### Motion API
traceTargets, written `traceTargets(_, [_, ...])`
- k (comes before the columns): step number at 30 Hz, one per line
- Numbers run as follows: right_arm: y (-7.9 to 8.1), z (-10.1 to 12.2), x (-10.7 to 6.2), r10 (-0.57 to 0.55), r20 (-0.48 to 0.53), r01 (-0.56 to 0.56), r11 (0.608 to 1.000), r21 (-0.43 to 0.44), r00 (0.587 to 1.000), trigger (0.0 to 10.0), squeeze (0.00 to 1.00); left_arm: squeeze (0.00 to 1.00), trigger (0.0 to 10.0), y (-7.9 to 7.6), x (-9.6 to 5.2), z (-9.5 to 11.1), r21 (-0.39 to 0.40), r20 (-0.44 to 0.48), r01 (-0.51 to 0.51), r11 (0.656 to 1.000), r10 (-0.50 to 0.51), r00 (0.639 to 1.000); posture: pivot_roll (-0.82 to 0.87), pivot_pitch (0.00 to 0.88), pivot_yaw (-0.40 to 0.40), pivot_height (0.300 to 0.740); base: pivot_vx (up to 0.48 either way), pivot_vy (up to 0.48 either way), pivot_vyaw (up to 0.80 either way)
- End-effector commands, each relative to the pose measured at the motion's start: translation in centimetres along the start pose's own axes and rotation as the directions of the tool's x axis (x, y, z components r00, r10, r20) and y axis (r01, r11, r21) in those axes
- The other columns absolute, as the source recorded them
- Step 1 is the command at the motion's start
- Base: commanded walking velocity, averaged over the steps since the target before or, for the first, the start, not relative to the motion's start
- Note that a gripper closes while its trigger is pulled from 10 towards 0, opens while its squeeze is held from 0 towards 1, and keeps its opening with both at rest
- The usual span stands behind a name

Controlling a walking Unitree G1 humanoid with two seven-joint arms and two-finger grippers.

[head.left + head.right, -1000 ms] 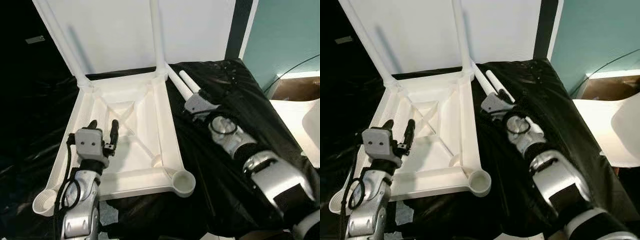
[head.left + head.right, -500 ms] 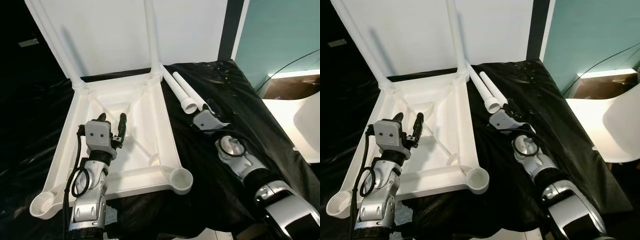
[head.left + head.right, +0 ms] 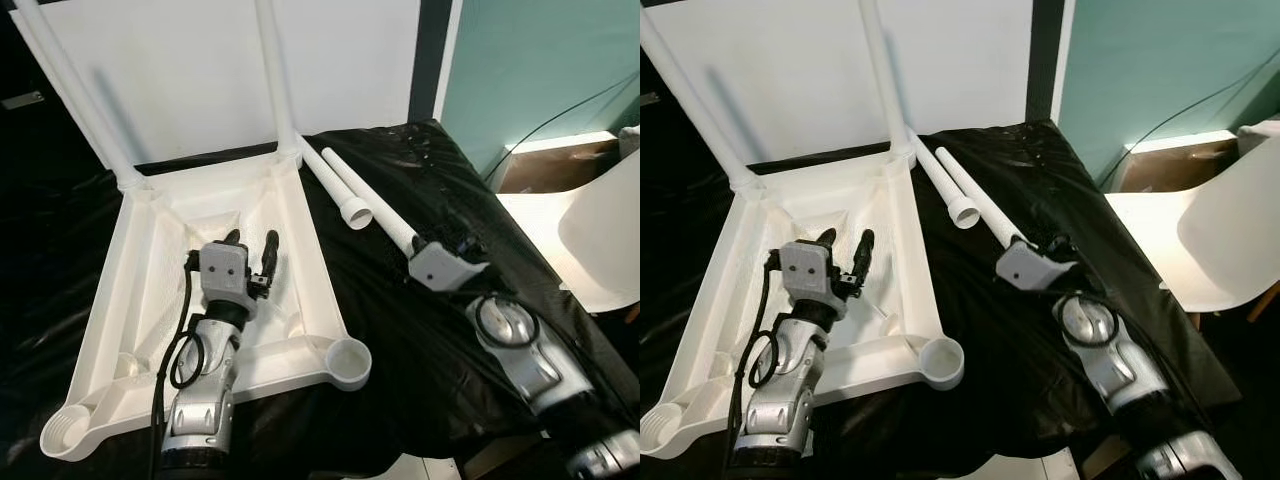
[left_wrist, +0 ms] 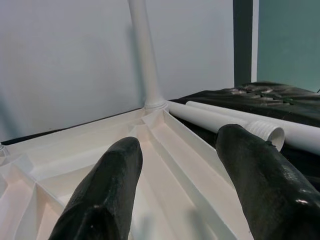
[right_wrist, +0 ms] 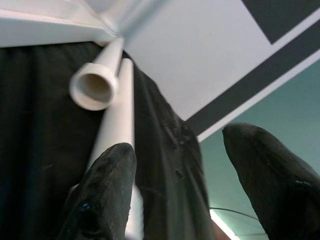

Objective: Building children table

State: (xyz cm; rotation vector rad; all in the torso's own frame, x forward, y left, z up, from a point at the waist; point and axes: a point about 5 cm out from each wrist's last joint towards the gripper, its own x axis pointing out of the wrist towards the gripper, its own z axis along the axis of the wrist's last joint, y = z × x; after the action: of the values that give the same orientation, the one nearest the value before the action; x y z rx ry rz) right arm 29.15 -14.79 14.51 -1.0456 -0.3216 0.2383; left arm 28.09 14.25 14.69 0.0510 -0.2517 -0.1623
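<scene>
Judging by the pictures, I take the upturned white plastic tabletop (image 3: pixel 200 270) as my landmark: it lies underside-up on the black sheet (image 3: pixel 420 330), two legs already standing in its far corner sockets, the near-right socket (image 3: pixel 349 359) and near-left socket (image 3: pixel 62 436) open. It looks like light, stiff moulded plastic, smooth enough to slide on the sheet, so I would leave it flat and only brace it by a rim. Two loose table legs (image 3: pixel 352 190) lie side by side on the sheet just beside the tabletop's right edge; hollow white tubes, light and rigid, apt to roll, best taken at mid-length across the tube. My right gripper (image 3: pixel 1038 262), fingers spread and empty, sits near the near end of the longer leg, with that leg passing beside one finger (image 5: pixel 102 190) in the wrist view. My left gripper (image 3: pixel 250 245) hovers over the tabletop's ribbed middle, fingers apart, holding nothing. A white chair (image 3: pixel 1200 240) stands well off to the right; nothing blocks the legs.
</scene>
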Motion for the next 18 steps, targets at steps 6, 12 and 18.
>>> traceTargets(6, [-0.4, 0.1, -1.5, 0.065, -0.032, -0.065, 0.998, -0.014, 0.997, 10.0, 0.00, 0.00, 10.0, 0.2, -0.4, -0.9, -0.015, -0.028, -0.018, 1.000, 0.018, 0.999, -0.13, 0.020, 0.085, 0.740, 0.000, 0.000, 0.00])
traceTargets(12, [-1.3, -0.1, -2.2, 0.120, -0.085, -0.123, 0.992, -0.034, 0.989, 10.0, 1.00, 0.00, 10.0, -0.1, -0.5, -1.2, -0.028, -0.034, -0.020, 0.999, 0.019, 0.999, -0.13, 0.016, 0.069, 0.740, 0.000, 0.000, 0.00])
traceTargets(18, [-0.9, -0.8, -2.6, 0.198, -0.124, -0.206, 0.977, -0.050, 0.972, 10.0, 0.85, 0.00, 10.0, -0.3, -0.4, -1.4, -0.035, -0.035, -0.024, 0.999, 0.023, 0.999, -0.13, 0.014, 0.064, 0.740, 0.000, 0.000, 0.00])
